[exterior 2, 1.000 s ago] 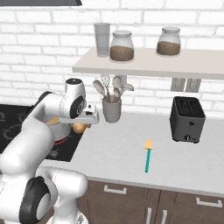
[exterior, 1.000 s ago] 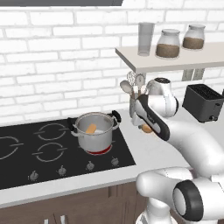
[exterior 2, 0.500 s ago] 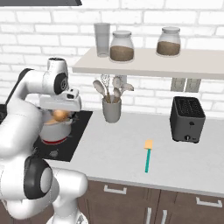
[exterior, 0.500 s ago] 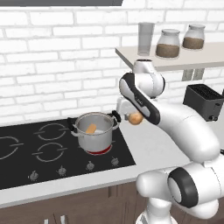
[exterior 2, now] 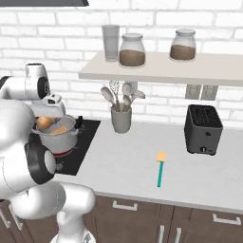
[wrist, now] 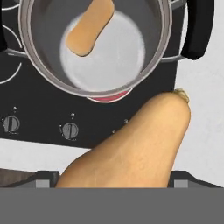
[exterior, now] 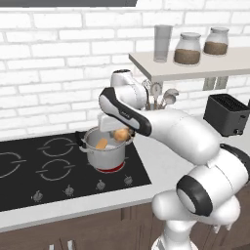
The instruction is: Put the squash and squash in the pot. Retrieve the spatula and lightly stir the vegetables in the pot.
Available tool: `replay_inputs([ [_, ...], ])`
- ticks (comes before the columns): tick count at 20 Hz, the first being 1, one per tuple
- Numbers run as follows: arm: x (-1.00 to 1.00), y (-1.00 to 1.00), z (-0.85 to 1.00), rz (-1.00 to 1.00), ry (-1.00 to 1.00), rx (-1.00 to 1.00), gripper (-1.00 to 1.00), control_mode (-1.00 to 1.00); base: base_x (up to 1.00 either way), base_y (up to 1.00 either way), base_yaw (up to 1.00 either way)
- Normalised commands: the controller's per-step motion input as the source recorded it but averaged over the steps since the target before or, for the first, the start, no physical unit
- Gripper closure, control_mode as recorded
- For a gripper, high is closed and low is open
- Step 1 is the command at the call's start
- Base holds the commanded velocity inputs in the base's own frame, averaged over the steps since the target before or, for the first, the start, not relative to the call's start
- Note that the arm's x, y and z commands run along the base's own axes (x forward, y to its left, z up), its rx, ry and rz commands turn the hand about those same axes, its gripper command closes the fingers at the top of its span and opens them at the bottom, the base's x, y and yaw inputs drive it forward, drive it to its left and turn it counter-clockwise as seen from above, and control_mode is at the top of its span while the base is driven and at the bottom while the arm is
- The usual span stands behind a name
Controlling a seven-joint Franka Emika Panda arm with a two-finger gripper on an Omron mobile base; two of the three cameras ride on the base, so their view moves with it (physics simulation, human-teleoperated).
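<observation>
Your second squash (wrist: 135,144) has just travelled: a second ago it hung beside the utensil crock over the bench, half a second ago it was partway across, and now it sits in the pincer (exterior: 117,133) at the near rim of the pot (exterior: 106,149). That puts you at the drop point for the second vegetable, so the loading half of the task looks nearly done; the stirring has not begun.

In the hand view the carried squash lies along a diagonal, its stem end aimed up and to the right, its fat end running down towards the fingers. The fingers themselves show on either side of it, so the grip is a fair guess: the pincer seems closed around the fat end.

Ahead of the pincer, inside the pot, the first squash (wrist: 89,27) rests on the steel floor, also tilted, one end toward the far wall. From this camera the carried squash appears short of the opening, over the rim and the stove (wrist: 39,109), so you probably need a little more reach before letting go.

Well off to the pincer's right, the spatula (exterior 2: 160,170) lies flat on the bench (exterior 2: 133,161), blade pointing toward the wall, handle toward you, between the crock (exterior 2: 121,118) and the toaster (exterior 2: 203,129).
</observation>
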Motion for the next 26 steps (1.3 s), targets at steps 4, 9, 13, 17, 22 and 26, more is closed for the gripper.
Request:
replay_inputs([
  [4, 0.49, 0.58, -0.35, -0.06, -0.01, -0.04, 1.0, -1.0, 0.0, 0.0, 0.0],
  [9, 0.58, 0.3, -0.32, -0.12, -0.01, -0.03, 1.0, -1.0, 0.0, 0.0, 0.0],
  [13, 0.5, 0.03, -0.41, -0.16, -0.06, -0.09, 1.0, -1.0, 0.0, 0.0, 0.0],
  [17, 0.44, 0.0, -0.44, -0.18, -0.05, -0.11, 1.0, -1.0, 0.0, 0.0, 0.0],
  [22, 0.19, 0.0, -0.32, -0.16, -0.05, -0.07, 1.0, -1.0, 0.0, 0.0, 0.0],
  [26, 0.0, -0.14, -0.03, -0.15, -0.02, -0.01, -1.0, -1.0, 0.0, 0.0, 0.0],
])
